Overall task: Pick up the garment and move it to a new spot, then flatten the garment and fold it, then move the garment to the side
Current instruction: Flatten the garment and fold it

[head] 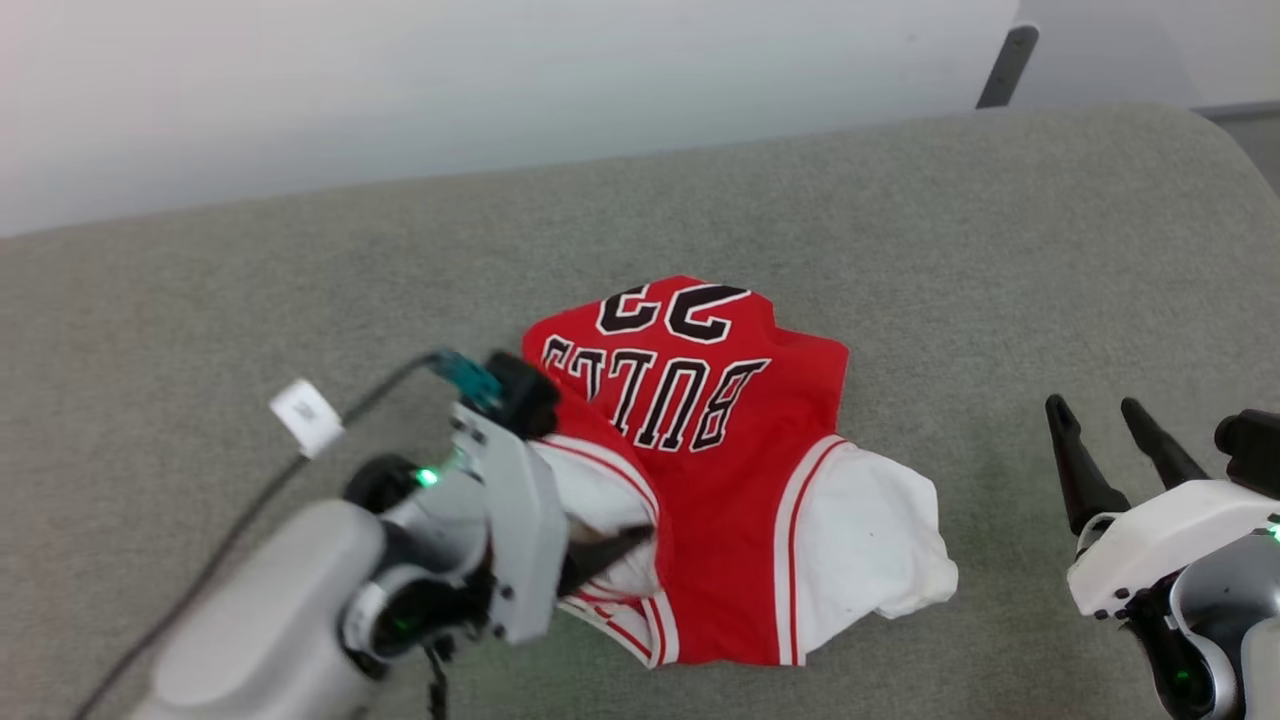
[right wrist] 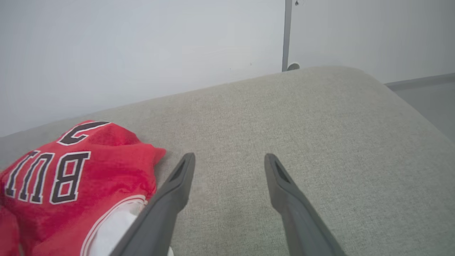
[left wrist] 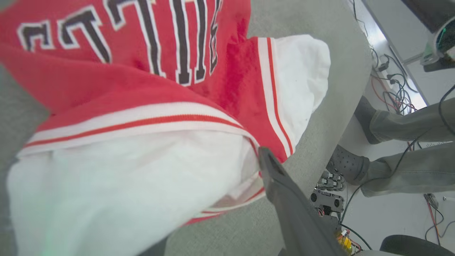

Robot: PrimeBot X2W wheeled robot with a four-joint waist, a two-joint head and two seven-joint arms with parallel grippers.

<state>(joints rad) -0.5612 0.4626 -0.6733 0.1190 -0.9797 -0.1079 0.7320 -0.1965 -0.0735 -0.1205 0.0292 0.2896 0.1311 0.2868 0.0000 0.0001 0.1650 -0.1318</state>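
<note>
Red jersey-style shirt with white sleeves and black-and-white block lettering (head: 720, 430) lies crumpled at centre of the grey fabric-covered bench (head: 1000, 250); left hand (left wrist: 227, 156), at the shirt's 8 o'clock, stands spread about a white sleeve; right hand (head: 1092, 410), at 3 o'clock, stands spread, well apart.

The shirt (head: 700, 420) (left wrist: 142, 89) (right wrist: 71, 177) is a red jersey with white sleeves, red-and-white striped trim, and black block lettering and numerals edged in white on the chest. It lies chest side up in a loose, rumpled heap near the middle of the grey fabric surface (head: 950, 230), not flattened. In the head view the print reads upside down. One white sleeve spreads out at the near right, and the other is bunched at the near left.
</note>
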